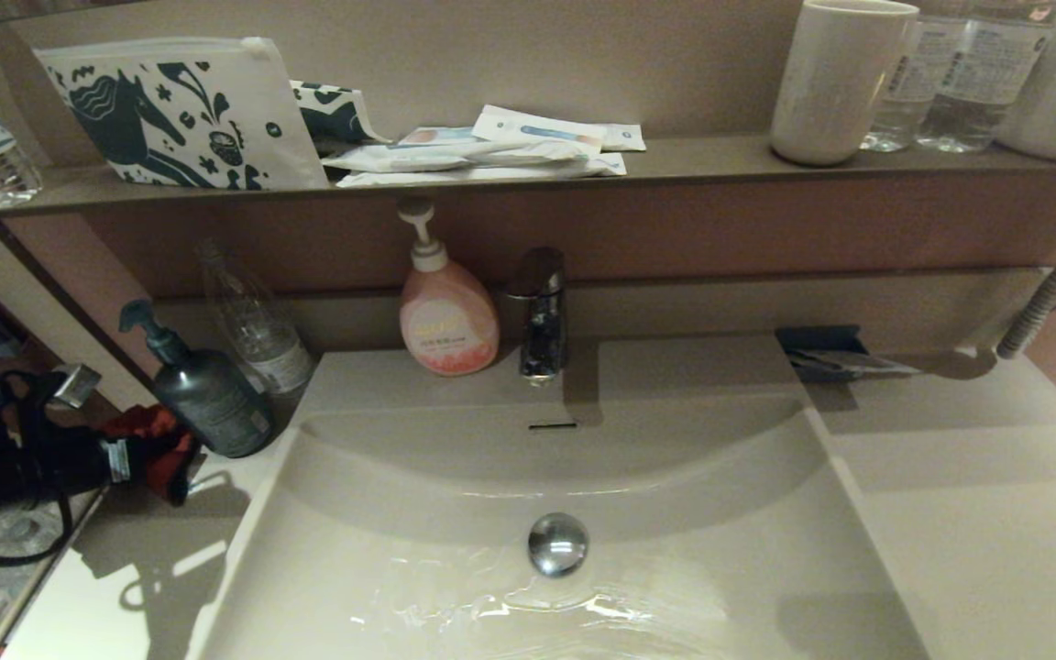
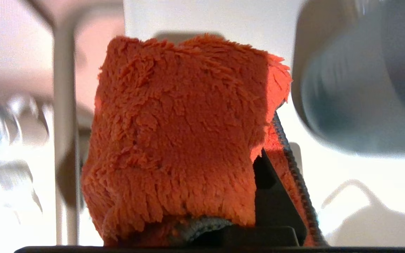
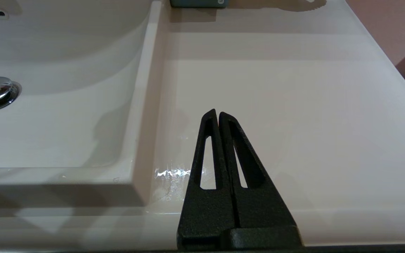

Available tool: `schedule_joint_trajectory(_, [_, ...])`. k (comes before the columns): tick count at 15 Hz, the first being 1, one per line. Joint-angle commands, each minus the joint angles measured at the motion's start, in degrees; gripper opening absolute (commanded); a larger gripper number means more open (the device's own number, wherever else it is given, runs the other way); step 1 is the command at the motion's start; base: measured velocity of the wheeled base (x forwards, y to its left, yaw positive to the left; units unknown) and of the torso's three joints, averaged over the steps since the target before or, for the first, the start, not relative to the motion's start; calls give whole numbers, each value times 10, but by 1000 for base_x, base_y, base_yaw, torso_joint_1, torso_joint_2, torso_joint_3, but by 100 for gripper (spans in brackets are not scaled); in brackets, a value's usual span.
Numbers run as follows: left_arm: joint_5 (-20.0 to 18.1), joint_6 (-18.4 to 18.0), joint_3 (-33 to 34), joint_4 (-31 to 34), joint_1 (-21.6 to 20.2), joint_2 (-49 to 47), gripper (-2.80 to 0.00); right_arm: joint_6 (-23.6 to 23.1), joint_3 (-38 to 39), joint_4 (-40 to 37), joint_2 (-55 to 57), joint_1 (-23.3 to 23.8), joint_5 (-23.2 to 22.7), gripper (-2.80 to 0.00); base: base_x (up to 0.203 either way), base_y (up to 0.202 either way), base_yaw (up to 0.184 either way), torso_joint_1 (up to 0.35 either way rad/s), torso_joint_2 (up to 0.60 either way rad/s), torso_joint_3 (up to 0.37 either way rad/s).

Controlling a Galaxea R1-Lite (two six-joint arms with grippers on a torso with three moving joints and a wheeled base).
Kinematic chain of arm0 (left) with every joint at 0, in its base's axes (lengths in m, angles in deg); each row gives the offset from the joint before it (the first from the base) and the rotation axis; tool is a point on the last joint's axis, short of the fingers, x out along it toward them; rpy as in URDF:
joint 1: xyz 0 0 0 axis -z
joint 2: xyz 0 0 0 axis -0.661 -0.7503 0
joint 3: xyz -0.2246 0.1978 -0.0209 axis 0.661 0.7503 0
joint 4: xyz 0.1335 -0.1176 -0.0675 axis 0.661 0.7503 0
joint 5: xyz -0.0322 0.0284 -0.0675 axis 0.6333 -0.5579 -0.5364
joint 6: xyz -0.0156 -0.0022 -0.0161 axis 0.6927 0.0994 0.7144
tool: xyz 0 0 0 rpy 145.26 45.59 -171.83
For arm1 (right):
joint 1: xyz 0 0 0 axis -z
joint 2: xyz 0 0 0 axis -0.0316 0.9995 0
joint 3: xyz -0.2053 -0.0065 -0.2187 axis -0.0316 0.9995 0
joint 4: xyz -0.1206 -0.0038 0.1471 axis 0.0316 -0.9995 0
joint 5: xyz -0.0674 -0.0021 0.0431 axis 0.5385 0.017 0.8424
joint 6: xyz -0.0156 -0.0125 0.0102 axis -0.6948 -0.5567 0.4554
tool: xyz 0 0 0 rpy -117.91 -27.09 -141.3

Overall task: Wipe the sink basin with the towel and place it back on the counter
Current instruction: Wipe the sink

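The left gripper (image 1: 138,458) pinches the fluffy red-orange towel (image 2: 181,140) over the smooth off-white counter (image 1: 115,568) edge, beside the dark grey pump bottle (image 1: 207,394), while the right gripper (image 3: 218,114) rests closed and empty.

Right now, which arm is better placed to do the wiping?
The left. Its hand already grips the towel over the counter left of the sink basin. The right hand is shut, empty.

A pink soap pump bottle (image 1: 447,316) stands at twelve o'clock, a chrome faucet (image 1: 541,312) just beside it. At nine o'clock, a dark grey pump bottle (image 1: 203,390) and a clear bottle (image 1: 258,330). On the shelf (image 1: 675,158) above: patterned pouch (image 1: 181,115), flat sachets (image 1: 491,151), white cup (image 1: 840,78).
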Motion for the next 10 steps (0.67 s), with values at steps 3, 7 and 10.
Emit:
schedule_joint_trajectory(3, [9, -7, 79, 27, -19, 87, -280, 0, 0, 0, 0, 0, 0, -280, 0, 0, 0, 0, 0, 0])
schedule_joint_trajectory(7, [18, -13, 176, 46, -23, 183, -280, 0, 0, 0, 0, 0, 0, -280, 0, 0, 0, 0, 0, 0])
schedule_joint_trajectory(10, [24, -13, 231, 99, -7, 273, -280, 0, 0, 0, 0, 0, 0, -280, 0, 0, 0, 0, 0, 0])
